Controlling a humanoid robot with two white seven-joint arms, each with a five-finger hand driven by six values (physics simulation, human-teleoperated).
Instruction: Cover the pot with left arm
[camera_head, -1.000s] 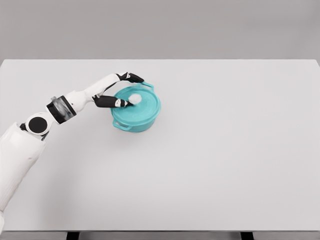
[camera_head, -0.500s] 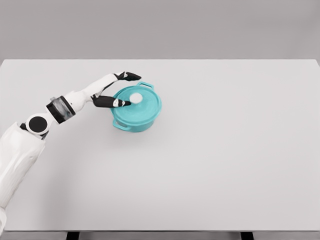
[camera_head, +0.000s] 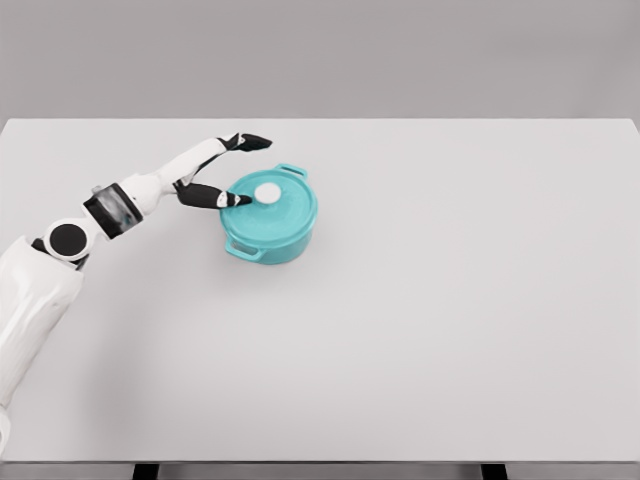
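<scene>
A teal pot (camera_head: 270, 236) with two side handles stands on the white table (camera_head: 450, 300), left of the middle. Its teal lid (camera_head: 285, 205) with a white knob (camera_head: 267, 192) lies flat on the pot's rim. My left hand (camera_head: 245, 170) hovers just left of the knob, fingers spread, holding nothing. The thumb tip (camera_head: 240, 200) is close to the knob and the upper fingers (camera_head: 250, 142) point away above the lid's far edge. The right arm does not show.
Only the pot stands on the table. The table's front edge runs along the bottom of the head view, with a grey wall behind the far edge.
My left hand has let go of the lid knob and drawn back up and to the left. The lid now rests on the pot and has shifted slightly left.
</scene>
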